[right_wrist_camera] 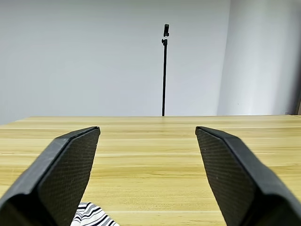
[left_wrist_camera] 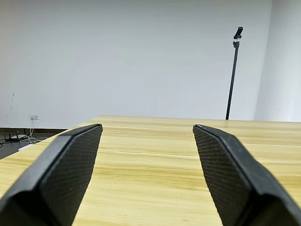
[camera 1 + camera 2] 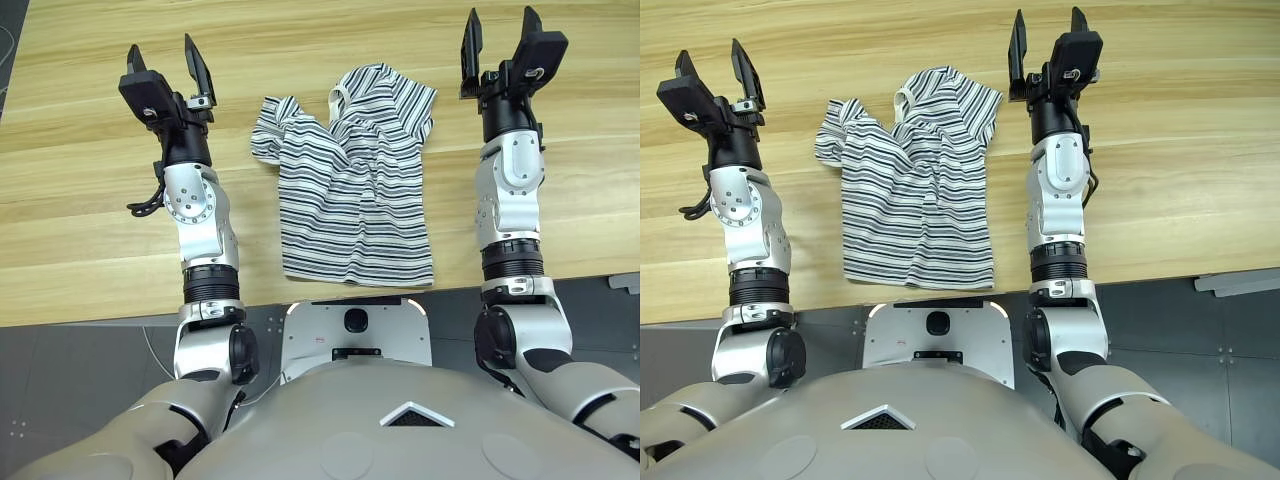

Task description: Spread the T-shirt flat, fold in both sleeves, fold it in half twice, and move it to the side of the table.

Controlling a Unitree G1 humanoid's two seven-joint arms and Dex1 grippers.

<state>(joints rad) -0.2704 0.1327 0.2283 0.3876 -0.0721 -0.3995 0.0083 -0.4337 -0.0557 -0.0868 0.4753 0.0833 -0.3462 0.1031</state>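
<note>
The striped T-shirt (image 3: pixel 350 180) lies crumpled on the bench (image 3: pixel 80 200) between the two tools, so the step in hand looks to be the first one, spreading it flat; no fold has been made yet. The left tool (image 3: pixel 162 48) hangs above the wood with its fingers wide apart and nothing between them, a clear gap off the bunched sleeve (image 3: pixel 272 125) that points its way. The right tool (image 3: pixel 500 18) is just as wide open and just as empty, and sits just beside the shirt's far corner on its own side, where the cloth is doubled over near the collar (image 3: pixel 340 97). The hem (image 3: pixel 358 272) lies towards the robot, behind both tools, and looks fairly straight, while the half nearer the fingertips is twisted and rucked. As I judge it, the next move calls for each tool to drop to the cloth at its own side of the shoulder line, pinch only the top layer, and draw outward and away so that the folded-over part opens and both sleeves come free; a pinch that takes two layers would likely drag the whole shirt instead of opening it
</note>
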